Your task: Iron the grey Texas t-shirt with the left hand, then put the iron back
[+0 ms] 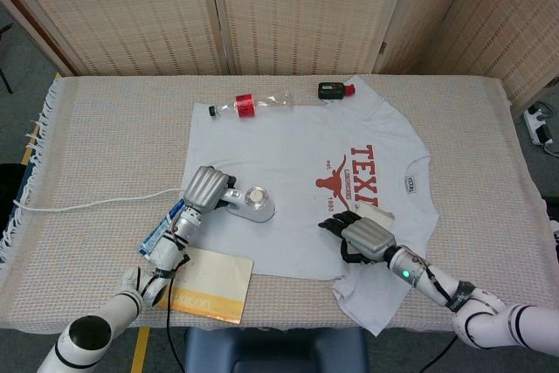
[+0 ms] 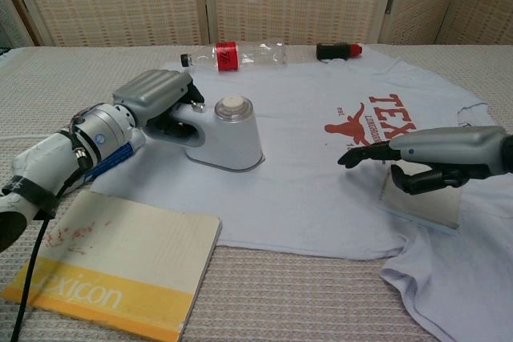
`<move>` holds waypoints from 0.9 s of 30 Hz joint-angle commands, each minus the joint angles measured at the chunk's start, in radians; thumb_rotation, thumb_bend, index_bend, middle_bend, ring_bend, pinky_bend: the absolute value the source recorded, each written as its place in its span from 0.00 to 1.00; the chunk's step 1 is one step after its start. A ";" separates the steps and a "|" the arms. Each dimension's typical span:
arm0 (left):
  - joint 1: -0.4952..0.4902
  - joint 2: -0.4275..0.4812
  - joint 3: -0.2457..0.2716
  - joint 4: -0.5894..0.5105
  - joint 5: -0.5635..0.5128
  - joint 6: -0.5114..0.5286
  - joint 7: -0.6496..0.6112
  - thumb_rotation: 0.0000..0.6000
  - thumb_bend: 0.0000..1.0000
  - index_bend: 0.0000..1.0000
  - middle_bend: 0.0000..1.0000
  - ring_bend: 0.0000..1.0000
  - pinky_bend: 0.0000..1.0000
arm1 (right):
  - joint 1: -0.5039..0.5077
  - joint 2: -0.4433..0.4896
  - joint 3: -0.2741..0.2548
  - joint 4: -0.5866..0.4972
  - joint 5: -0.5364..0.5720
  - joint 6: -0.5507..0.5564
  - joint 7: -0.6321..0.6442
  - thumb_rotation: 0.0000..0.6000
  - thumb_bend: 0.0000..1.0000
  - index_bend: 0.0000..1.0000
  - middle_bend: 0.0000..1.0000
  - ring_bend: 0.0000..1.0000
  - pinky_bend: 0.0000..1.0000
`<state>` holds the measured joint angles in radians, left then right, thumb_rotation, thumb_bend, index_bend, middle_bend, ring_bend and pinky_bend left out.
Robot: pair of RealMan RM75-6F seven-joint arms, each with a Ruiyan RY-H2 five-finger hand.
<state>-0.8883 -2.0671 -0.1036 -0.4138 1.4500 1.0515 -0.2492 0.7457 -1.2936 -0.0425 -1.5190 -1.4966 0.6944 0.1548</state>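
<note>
Left robot hand (image 2: 156, 98) grips the handle of the iron (image 2: 223, 135), fingers wrapped around it; the iron stands flat on the grey Texas t-shirt (image 2: 304, 174), which lies spread on the counter (image 1: 113, 128). Right robot hand (image 2: 437, 158) hovers over the shirt's lower edge, fingers apart and extended, holding nothing. In front of the left robot hand lies a yellow book (image 2: 104, 266).

A: Where is the head camera?
B: High up, looking steeply down on the whole bench (image 1: 105, 128).
A: And the chest camera?
B: Low, close, facing forward; both views share the t-shirt (image 1: 297, 172) (image 2: 304, 158).
</note>
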 commanded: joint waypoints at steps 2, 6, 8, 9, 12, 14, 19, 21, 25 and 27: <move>0.047 0.058 0.041 -0.100 0.039 0.049 -0.002 1.00 0.29 0.96 1.00 0.87 0.68 | 0.002 -0.004 0.004 0.010 0.003 0.002 0.003 0.25 0.96 0.00 0.06 0.00 0.00; 0.076 0.096 0.060 -0.192 0.062 0.091 0.020 1.00 0.29 0.96 1.00 0.87 0.68 | 0.009 -0.017 0.013 0.023 0.006 0.001 0.016 0.24 0.96 0.00 0.06 0.00 0.00; 0.085 0.118 0.063 -0.243 0.073 0.114 0.036 1.00 0.29 0.96 1.00 0.87 0.68 | 0.014 -0.022 0.017 0.029 0.006 -0.002 0.018 0.25 0.96 0.00 0.06 0.00 0.00; 0.086 0.128 0.063 -0.265 0.077 0.124 0.042 1.00 0.29 0.96 1.00 0.87 0.68 | 0.016 -0.024 0.018 0.030 0.005 -0.002 0.018 0.25 0.96 0.00 0.06 0.00 0.00; 0.082 0.162 0.052 -0.330 0.086 0.145 0.067 1.00 0.29 0.96 1.00 0.87 0.68 | 0.019 -0.026 0.020 0.032 0.004 0.000 0.021 0.24 0.96 0.00 0.06 0.00 0.00; 0.072 0.179 0.034 -0.368 0.081 0.142 0.080 1.00 0.29 0.96 1.00 0.87 0.68 | 0.019 -0.027 0.022 0.034 0.006 0.003 0.024 0.24 0.96 0.00 0.06 0.00 0.00; 0.025 0.172 -0.023 -0.369 0.046 0.085 0.121 1.00 0.29 0.96 1.00 0.87 0.68 | 0.019 -0.030 0.024 0.038 0.008 0.009 0.029 0.25 0.96 0.00 0.06 0.00 0.00; 0.005 0.152 -0.045 -0.337 0.028 0.060 0.130 1.00 0.29 0.96 1.00 0.87 0.68 | 0.019 -0.029 0.024 0.037 0.008 0.011 0.029 0.24 0.96 0.00 0.06 0.00 0.00; -0.039 0.093 -0.094 -0.246 -0.016 0.004 0.135 1.00 0.29 0.96 1.00 0.87 0.68 | 0.020 -0.026 0.026 0.035 0.012 0.013 0.026 0.25 0.96 0.00 0.06 0.00 0.00; -0.060 0.063 -0.112 -0.196 -0.036 -0.026 0.136 1.00 0.29 0.96 1.00 0.87 0.68 | 0.021 -0.027 0.028 0.037 0.017 0.012 0.023 0.24 0.96 0.00 0.06 0.00 0.00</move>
<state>-0.9180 -1.9661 -0.1859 -0.6614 1.4432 1.0632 -0.1191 0.7661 -1.3201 -0.0153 -1.4827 -1.4806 0.7067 0.1789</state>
